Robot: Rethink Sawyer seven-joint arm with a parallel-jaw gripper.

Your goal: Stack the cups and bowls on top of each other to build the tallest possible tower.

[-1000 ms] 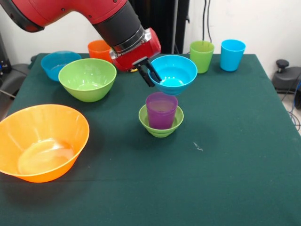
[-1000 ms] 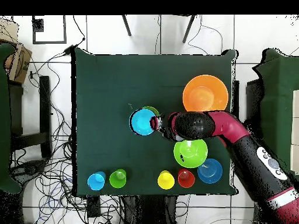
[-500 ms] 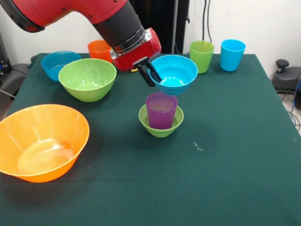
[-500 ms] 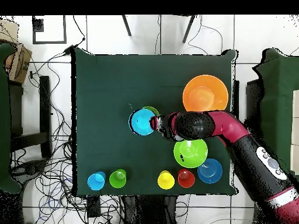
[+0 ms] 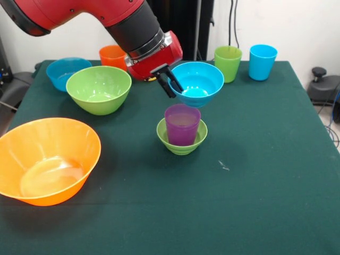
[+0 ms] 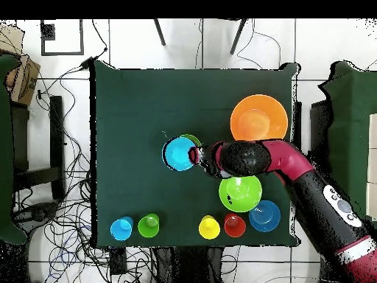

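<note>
The big orange bowl [image 5: 47, 159] is sitting well off from the end effector [image 5: 170, 85], which is gripping the small blue bowl [image 5: 195, 83] by its rim, seemingly just above the purple cup [image 5: 182, 124].

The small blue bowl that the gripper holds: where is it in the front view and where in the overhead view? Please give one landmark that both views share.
Front view: the small blue bowl is at upper centre, held in the air by the gripper, just above and behind the purple cup.
Overhead view: the small blue bowl is near the middle of the table, at the arm's tip, partly covering the small green bowl.
Shared landmark: the large orange bowl.
</note>
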